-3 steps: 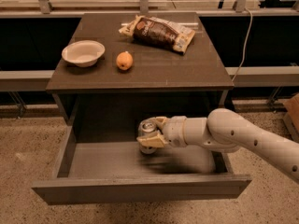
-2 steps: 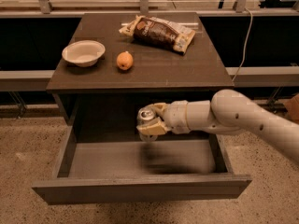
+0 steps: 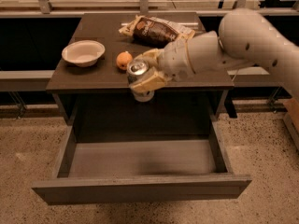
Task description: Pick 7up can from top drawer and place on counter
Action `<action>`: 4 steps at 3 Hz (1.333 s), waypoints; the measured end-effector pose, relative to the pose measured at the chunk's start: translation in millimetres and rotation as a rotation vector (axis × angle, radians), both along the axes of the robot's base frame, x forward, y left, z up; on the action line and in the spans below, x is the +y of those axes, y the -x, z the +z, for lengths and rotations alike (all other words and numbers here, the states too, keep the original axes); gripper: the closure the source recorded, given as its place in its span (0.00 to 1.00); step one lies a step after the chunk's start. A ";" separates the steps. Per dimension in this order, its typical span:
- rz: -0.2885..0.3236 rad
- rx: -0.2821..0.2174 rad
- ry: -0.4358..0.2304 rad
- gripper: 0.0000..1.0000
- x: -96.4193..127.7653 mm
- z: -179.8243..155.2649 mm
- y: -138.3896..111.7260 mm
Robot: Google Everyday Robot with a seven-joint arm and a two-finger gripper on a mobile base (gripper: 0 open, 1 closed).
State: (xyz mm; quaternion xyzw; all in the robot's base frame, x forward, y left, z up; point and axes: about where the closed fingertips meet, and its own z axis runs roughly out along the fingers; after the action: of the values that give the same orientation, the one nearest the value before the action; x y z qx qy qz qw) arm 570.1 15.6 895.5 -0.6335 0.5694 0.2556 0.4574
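My gripper (image 3: 142,76) is shut on the 7up can (image 3: 138,77), a silvery can with a shiny top. It holds the can upright in the air, level with the front edge of the counter (image 3: 93,80) and above the back of the open top drawer (image 3: 140,160). The white arm reaches in from the upper right. The drawer floor is bare.
On the counter stand a white bowl (image 3: 83,52) at the left, an orange fruit (image 3: 124,60) just behind the can, and a brown snack bag (image 3: 156,30) at the back. Speckled floor surrounds the cabinet. A dark rail runs behind it.
My gripper has lifted the can up out of the drawer to counter-edge height. The drawer floor now lies bare.
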 end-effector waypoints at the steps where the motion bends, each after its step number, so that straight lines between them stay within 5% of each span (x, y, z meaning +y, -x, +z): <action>1: 0.101 -0.014 0.042 1.00 16.7 50.9 -8.1; 2: 0.129 0.039 0.080 1.00 36.3 65.5 -44.6; 4: -0.015 0.138 0.044 1.00 78.4 68.6 -153.3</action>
State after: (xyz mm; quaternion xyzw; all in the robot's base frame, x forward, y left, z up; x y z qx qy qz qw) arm 723.5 94.0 964.0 -0.6201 0.6097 0.2826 0.4048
